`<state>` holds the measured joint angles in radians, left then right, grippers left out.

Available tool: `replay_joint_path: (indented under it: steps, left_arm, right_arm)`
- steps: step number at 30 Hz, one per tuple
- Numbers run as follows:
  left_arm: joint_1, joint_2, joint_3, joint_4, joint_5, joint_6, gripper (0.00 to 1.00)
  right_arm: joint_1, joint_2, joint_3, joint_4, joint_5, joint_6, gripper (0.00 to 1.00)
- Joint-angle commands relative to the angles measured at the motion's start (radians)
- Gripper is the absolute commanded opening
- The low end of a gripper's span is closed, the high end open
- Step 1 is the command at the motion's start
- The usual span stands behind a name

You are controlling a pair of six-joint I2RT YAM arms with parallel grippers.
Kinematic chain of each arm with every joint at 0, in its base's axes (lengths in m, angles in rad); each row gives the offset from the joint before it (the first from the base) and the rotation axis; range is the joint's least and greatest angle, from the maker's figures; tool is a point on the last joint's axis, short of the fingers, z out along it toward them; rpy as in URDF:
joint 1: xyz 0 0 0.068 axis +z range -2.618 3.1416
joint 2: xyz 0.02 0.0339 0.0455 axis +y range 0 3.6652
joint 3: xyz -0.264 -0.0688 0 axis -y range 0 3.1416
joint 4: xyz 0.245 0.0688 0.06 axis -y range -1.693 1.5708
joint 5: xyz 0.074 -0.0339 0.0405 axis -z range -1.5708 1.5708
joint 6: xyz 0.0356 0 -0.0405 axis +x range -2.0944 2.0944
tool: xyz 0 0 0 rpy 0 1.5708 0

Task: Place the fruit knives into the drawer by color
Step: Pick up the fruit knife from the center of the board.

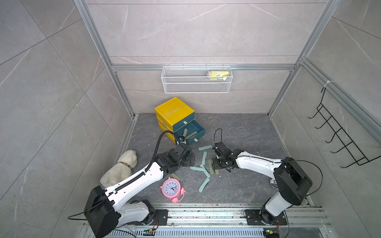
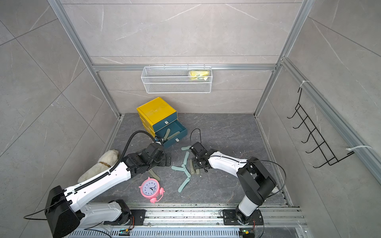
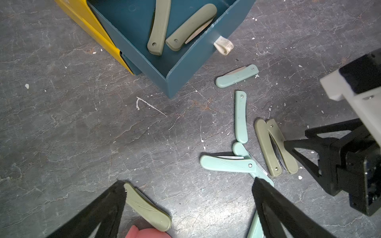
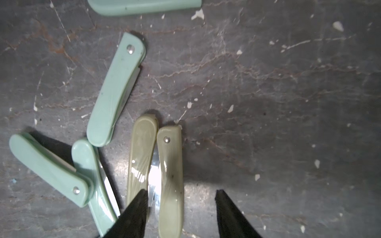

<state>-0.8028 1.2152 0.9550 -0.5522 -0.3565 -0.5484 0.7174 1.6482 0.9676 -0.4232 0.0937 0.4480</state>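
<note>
Olive knife pair [image 4: 169, 181]: plastic handles, super glossy, glare streaks all over. Mint knife [image 4: 115, 88]: plastic too, smooth, way less shine. Rivet [image 4: 130, 49] and blade [image 4: 153, 179]: bare shiny metal. Tabletop [image 4: 268, 103]: matt dark stone look, veined, scuffed, white flecks. Drawer [image 3: 185, 68]: smooth blue plastic. Cabinet [image 1: 174, 110]: yellow plastic, slight sheen. Basket [image 1: 185, 82]: white wire mesh. Plush dog [image 1: 121, 169]: fluffy cloth. Clock [image 1: 172, 188]: glossy pink plastic.

Bright, even light falls from overhead, and both top views are sharp, the wide lens stretching the side walls [image 1: 41, 103] at the edges. In the right wrist view white glare sits on the olive knives [image 4: 141, 148], soft shadows lie beside them, and the fingers [image 4: 132, 216] of the right gripper [image 4: 181, 191] are blurred.
</note>
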Motion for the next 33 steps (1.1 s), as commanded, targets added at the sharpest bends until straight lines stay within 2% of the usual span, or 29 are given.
replay_joint_path:
  steps: [1, 10, 21, 23, 29, 33]
  left_arm:
    - [0.000, -0.028, -0.007, 0.002, -0.009, -0.013, 0.99]
    - [0.000, -0.032, -0.014, 0.010, -0.010, -0.015, 0.99]
    - [0.001, -0.037, -0.003, -0.006, -0.018, -0.010, 0.99]
    - [0.001, -0.037, 0.000, -0.010, -0.019, -0.008, 0.99]
    - [0.000, -0.044, -0.001, -0.020, -0.024, -0.006, 0.99]
    - [0.000, -0.042, -0.003, -0.022, -0.025, -0.005, 0.99]
  right_arm:
    - [0.022, -0.006, -0.034, -0.038, -0.011, -0.003, 0.56]
    - [0.048, -0.010, -0.081, -0.050, 0.000, -0.002, 0.55]
    - [0.065, 0.095, -0.010, -0.020, 0.020, -0.001, 0.55]
    - [0.056, 0.122, 0.004, -0.011, 0.017, 0.000, 0.52]
    - [0.009, 0.150, -0.002, 0.002, -0.002, -0.007, 0.31]
    - [-0.016, 0.124, -0.018, 0.003, 0.011, -0.002, 0.25]
